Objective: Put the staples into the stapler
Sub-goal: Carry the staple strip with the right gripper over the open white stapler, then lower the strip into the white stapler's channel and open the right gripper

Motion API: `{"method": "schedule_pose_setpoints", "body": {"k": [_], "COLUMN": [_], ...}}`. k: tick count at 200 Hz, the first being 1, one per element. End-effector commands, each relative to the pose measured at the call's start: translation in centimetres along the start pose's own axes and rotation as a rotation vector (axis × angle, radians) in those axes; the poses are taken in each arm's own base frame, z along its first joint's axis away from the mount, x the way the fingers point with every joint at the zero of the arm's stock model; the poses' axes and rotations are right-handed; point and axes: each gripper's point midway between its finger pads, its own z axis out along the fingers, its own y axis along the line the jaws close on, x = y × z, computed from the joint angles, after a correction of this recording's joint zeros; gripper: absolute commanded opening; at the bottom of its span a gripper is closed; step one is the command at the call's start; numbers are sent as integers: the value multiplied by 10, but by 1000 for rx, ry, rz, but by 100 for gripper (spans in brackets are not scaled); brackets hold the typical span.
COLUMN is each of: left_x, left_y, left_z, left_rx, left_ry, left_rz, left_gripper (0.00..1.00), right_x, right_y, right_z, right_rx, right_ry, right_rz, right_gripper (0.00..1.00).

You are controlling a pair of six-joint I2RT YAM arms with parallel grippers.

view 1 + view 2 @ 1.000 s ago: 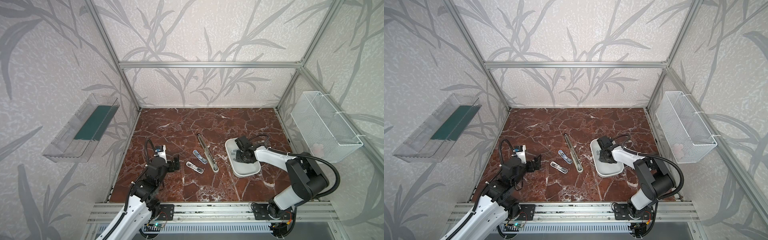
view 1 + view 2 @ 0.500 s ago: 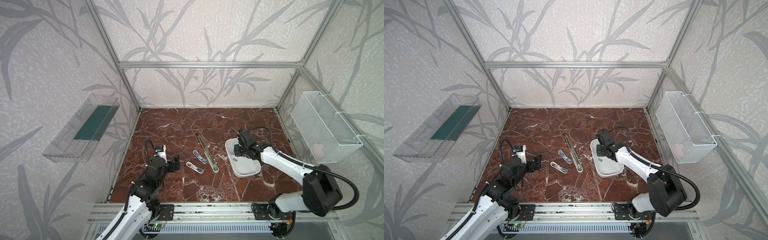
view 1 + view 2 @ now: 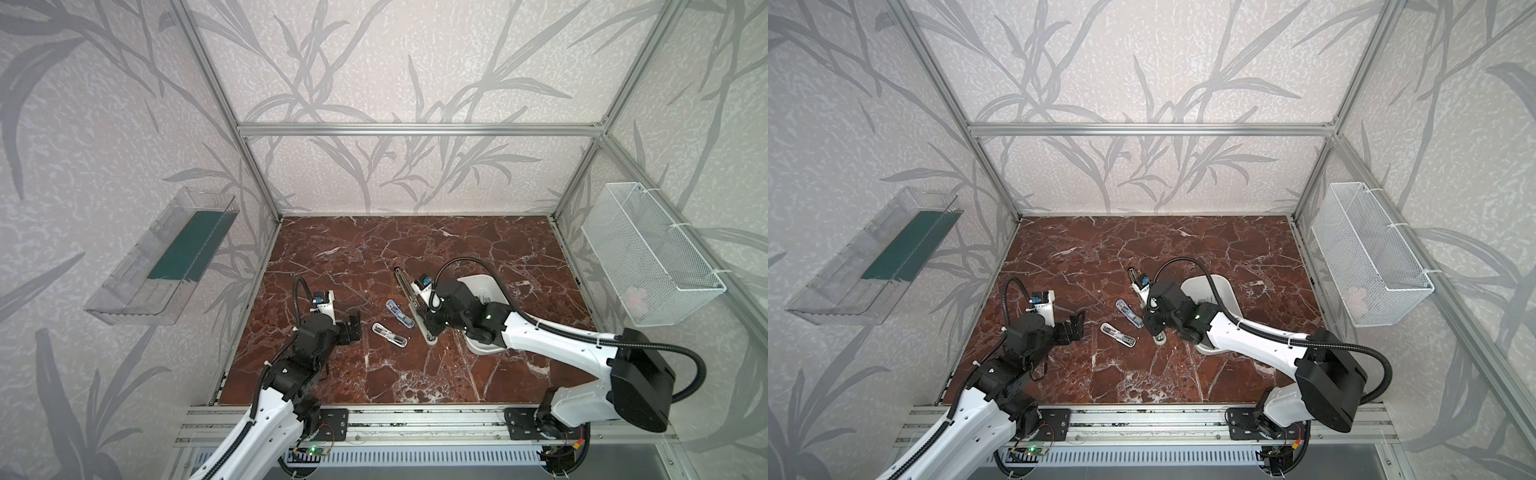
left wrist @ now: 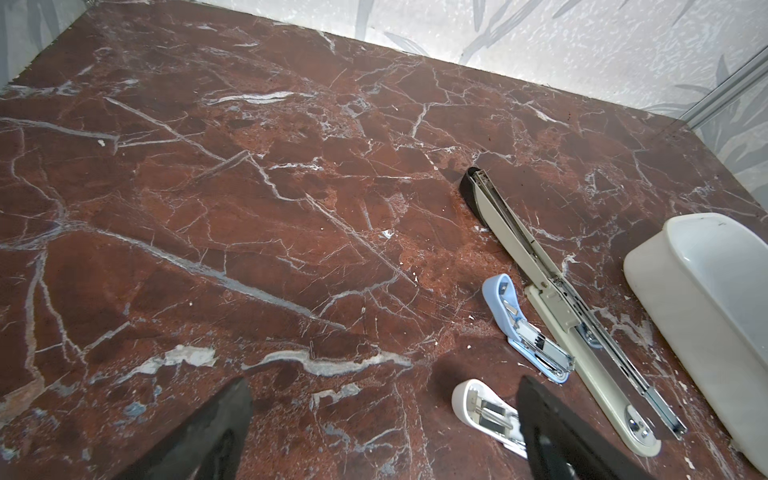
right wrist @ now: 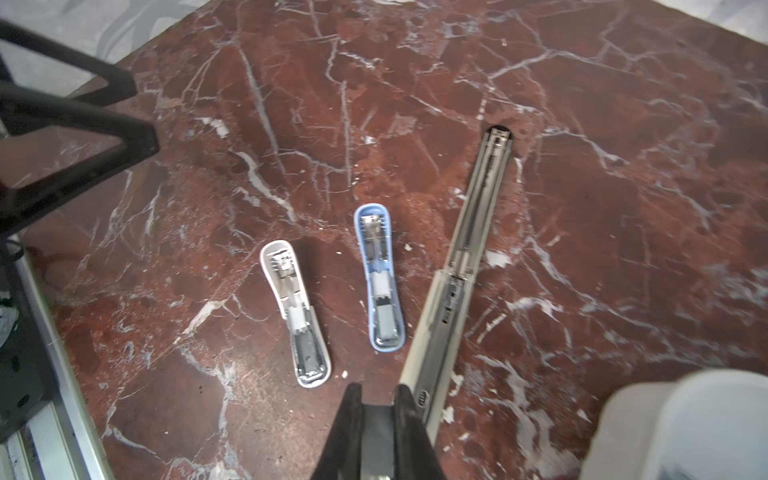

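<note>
Three staplers lie open on the marble floor: a long beige stapler [image 3: 409, 297] [image 5: 457, 274], a small blue stapler [image 3: 400, 314] [image 5: 380, 282] and a small white stapler [image 3: 389, 334] [image 5: 295, 316]. My right gripper [image 3: 432, 329] [image 5: 377, 395] hangs over the near end of the long stapler. It is shut on a flat grey strip of staples [image 5: 376, 440] between its fingers. My left gripper [image 3: 353, 328] [image 4: 382, 390] stands open, low over the floor left of the white stapler [image 4: 478, 407], with nothing between its fingers.
A white dish [image 3: 490, 286] [image 5: 685, 424] sits just right of the long stapler, partly under my right arm. A clear bin [image 3: 166, 262] hangs on the left wall and a wire basket [image 3: 648, 253] on the right wall.
My right gripper has left the white dish and moved left and nearer, to above the long stapler's near end. The left arm has not moved.
</note>
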Motion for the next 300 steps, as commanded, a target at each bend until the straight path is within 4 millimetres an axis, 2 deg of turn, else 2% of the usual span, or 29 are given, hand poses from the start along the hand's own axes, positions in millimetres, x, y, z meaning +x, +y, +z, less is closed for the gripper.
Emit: {"method": "schedule_pose_setpoints", "body": {"k": [1,32,50,124,166,196,204,248,300], "left_x": [-8,-6,-1,1,7,10,10,8,8], "left_y": [-4,0,2,-11,-31,-27,-26,-21,-19], "left_z": [-3,-3,0,2,5,11,12,11,11], "left_rx": [24,-3,-9,64,165,135,130,122,124], "left_ry": [-28,-14,-6,19,76,104,105,99,97], "left_rz": [-37,-39,-38,-25,1,-3,-6,-32,-45], "left_gripper": [99,99,99,99,99,99,99,99,99], "right_x": [4,13,17,28,34,31,41,44,42], "right_y": [27,41,43,45,49,53,52,51,47], "right_z": [12,28,38,51,63,65,73,79,82], "right_rx": [-84,-138,-128,-141,-166,-184,-180,-179,-152], "right_ry": [-36,-49,-25,13,53,53,82,107,118], "right_rz": [-76,-71,-92,-101,-97,-94,-95,-107,-142], "right_gripper": [8,8,6,6,6,6,6,5,4]}}
